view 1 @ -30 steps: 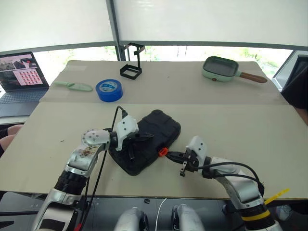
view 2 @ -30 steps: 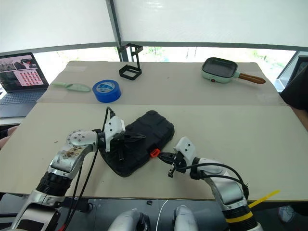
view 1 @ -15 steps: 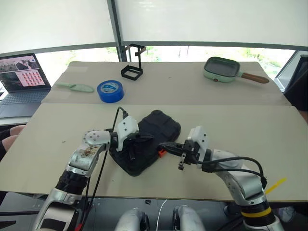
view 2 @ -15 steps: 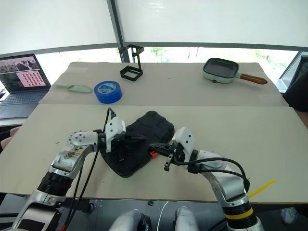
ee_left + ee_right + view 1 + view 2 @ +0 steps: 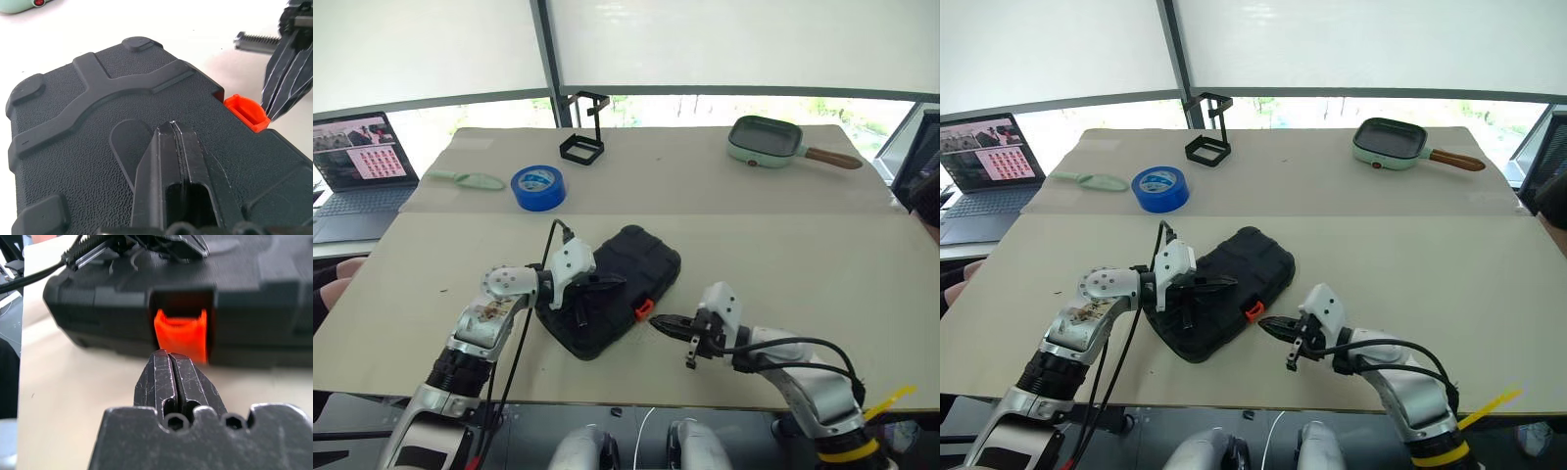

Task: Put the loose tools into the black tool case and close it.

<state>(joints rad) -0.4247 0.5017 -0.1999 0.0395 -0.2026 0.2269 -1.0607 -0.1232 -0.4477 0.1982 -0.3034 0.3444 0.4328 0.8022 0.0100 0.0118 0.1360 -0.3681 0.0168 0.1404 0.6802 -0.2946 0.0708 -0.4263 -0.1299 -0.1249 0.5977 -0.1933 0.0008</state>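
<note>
Right now the black tool case (image 5: 614,287) lies closed on the table's (image 5: 783,245) near half, left gripper (image 5: 619,279) resting clenched on its lid. At the case's four o'clock, the right gripper (image 5: 658,320), fingers pressed together, points at the orange latch (image 5: 644,309).

Black plastic hinged tool case (image 5: 612,289) with ribbed, textured outer shell and raised corner pads lies closed and flat on the near-centre of the beige table, turned diagonally, one rounded end toward far right, the other toward near left. Small orange plastic latch (image 5: 644,309) sits in a recess on the case's near-right edge, sticking out from the black shell rather than flush with it. No loose tools visible outside the case.
</note>
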